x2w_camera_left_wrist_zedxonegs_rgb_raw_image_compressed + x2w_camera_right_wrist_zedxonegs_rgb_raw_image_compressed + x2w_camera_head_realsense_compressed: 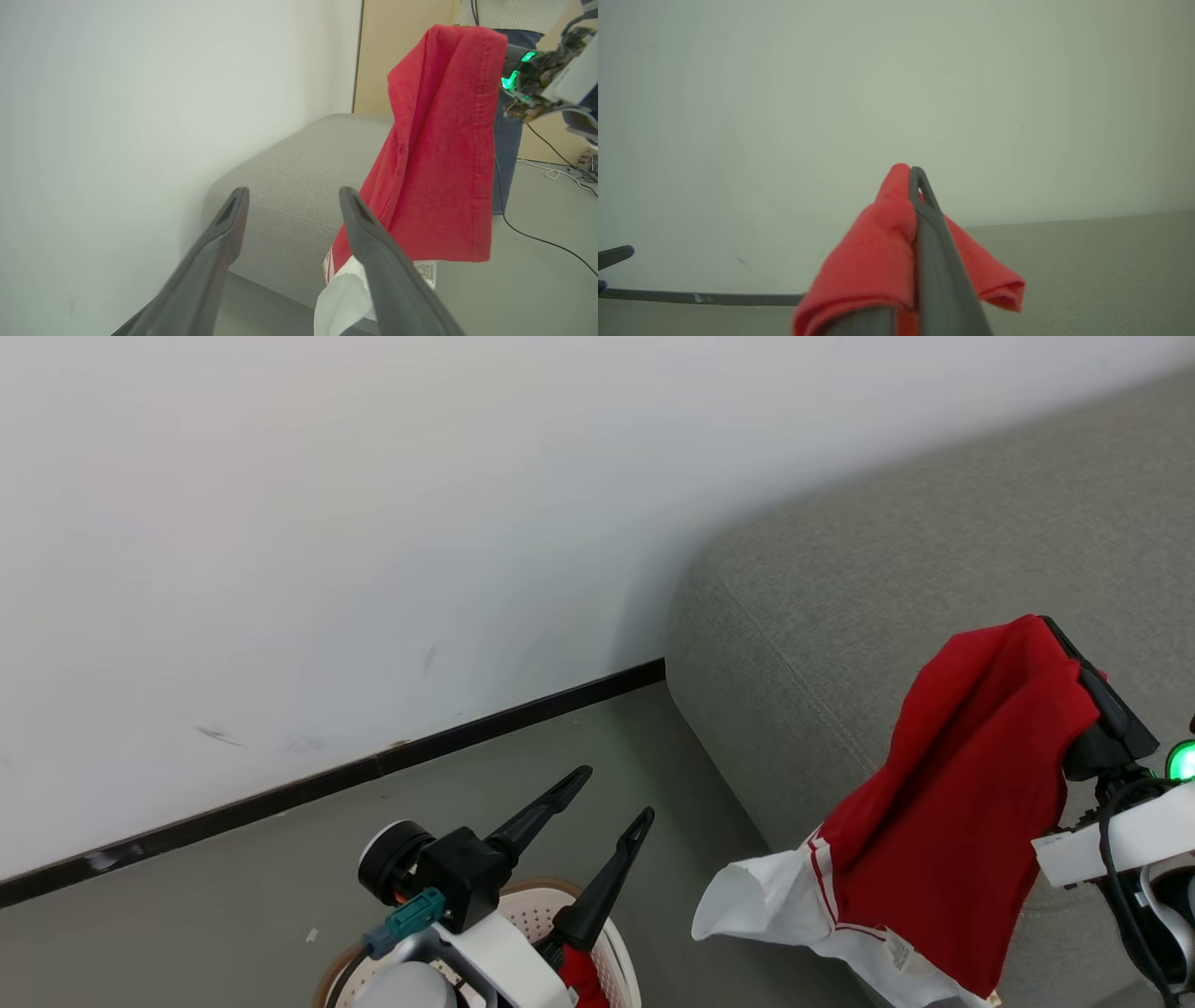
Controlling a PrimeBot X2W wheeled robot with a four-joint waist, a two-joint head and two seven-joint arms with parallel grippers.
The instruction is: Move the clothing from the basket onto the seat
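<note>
A red piece of clothing (pixel 962 784) with white trim hangs from my right gripper (pixel 1050 625), which is shut on its top fold above the front of the grey seat (pixel 840 569). The same clothing (pixel 439 149) shows in the left wrist view, and the red cloth (pixel 878 252) drapes over the shut fingers in the right wrist view. My left gripper (pixel 616 793) stands open and holds nothing, above the basket (pixel 616 952) at the bottom edge. A bit of red clothing (pixel 581 975) lies inside the basket. The seat (pixel 299 177) lies beyond my left fingers (pixel 231 219).
A white wall (pixel 327 523) with a dark baseboard (pixel 373 765) runs behind the grey floor (pixel 233 887). In the left wrist view a person's leg (pixel 507 154) stands past the seat, with cables (pixel 551 172) on the floor.
</note>
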